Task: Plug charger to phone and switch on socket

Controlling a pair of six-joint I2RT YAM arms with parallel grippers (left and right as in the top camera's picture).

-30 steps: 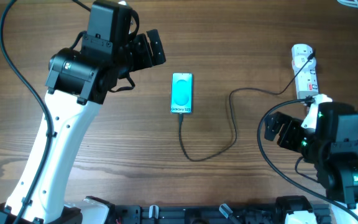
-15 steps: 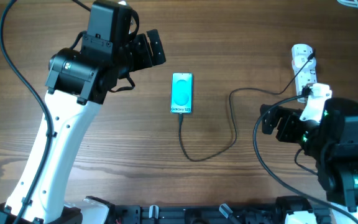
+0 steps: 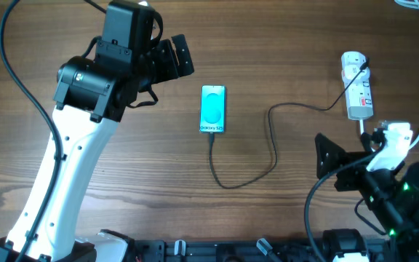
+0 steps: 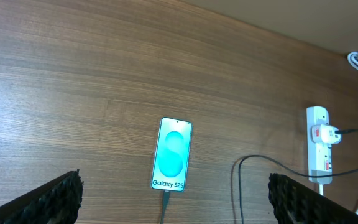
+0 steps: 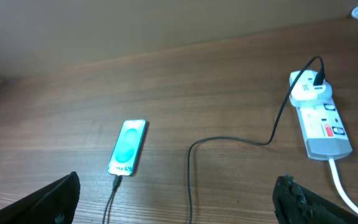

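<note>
Right claw (image 3: pixel 331 161), wide and empty, has pulled back from the socket (image 3: pixel 357 86) by the right edge of the surface (image 3: pixel 289 44); charger (image 3: pixel 212 153) sits in the central phone (image 3: pixel 212 109), so work looks finished. Left claw (image 3: pixel 174 60) gapes empty.

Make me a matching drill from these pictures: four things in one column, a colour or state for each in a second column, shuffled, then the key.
Column one
1. phone
2. cable
3. power strip
4. left pincer

Column two
A. white, far right in the overhead view
B. thin and black, runs from the phone to the power strip
C. open, holding nothing
D. lying flat, screen glowing turquoise

Pairs: 1-D, 2-B, 3-A, 4-C
</note>
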